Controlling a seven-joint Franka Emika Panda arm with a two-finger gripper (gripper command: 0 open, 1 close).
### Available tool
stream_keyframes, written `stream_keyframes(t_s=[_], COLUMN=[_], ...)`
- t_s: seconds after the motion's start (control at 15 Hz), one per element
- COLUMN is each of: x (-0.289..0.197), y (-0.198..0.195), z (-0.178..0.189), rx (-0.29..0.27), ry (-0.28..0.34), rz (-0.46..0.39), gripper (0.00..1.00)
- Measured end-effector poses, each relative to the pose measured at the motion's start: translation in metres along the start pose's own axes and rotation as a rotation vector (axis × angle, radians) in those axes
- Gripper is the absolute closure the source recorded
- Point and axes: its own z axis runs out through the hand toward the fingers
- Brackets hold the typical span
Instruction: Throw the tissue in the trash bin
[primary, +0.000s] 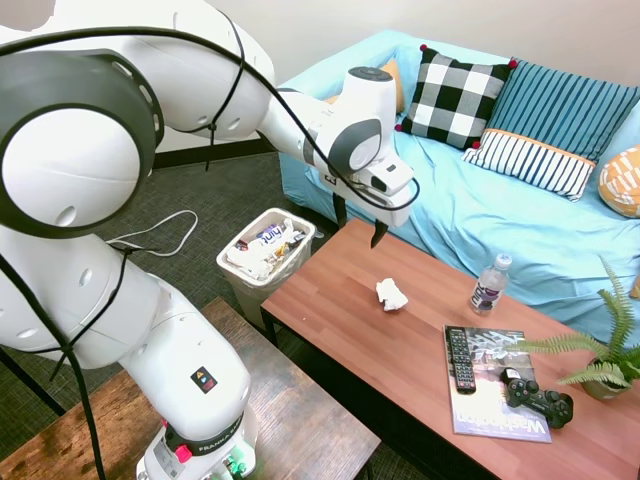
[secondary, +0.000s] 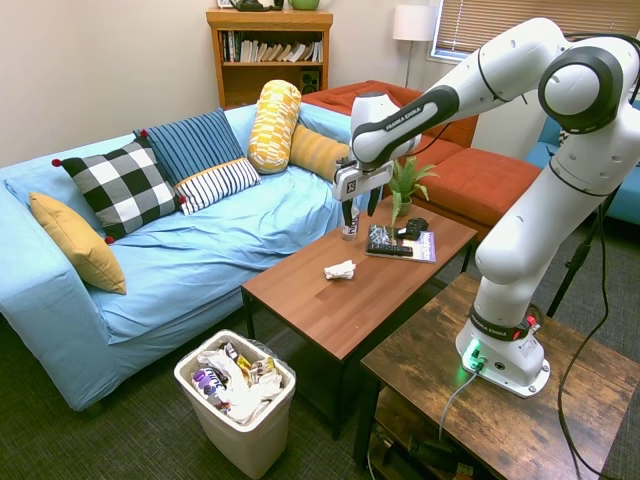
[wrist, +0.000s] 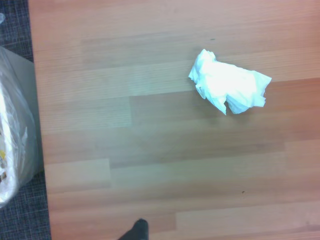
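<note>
Partly cropped, the trash bin (wrist: 12, 135) edges the wrist view beside the tissue (wrist: 229, 89).

In the first exterior view the tissue (primary: 391, 294) lies mid-frame on the desk (primary: 400, 350); the trash bin (primary: 264, 255) stands left of it on the floor, the tool (primary: 358, 222) above between them.

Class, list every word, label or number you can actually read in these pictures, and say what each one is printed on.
"FRANKA", partly readable, on the arm's base.
"FRANKA EMIKA", small but legible, on the arm's wrist link.
Magazine title: blurred, unreadable.
Water bottle label: too small to read.
Wrappers in the trash bin: print too small to read.
Tissue: no print.
</note>
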Motion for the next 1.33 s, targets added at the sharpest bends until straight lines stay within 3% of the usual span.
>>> stream_keyframes(t_s=[0.4,0.8,1.33], x=[0.013,0.057,0.095], y=[-0.019,-0.051,-0.077], z=[0.021,0.102,0.216], rx=[0.01,-0.015,-0.078], ry=[0.025,0.07,0.051], rz=[-0.009,-0.085,-0.17], gripper=[0.0,0.0,0.0])
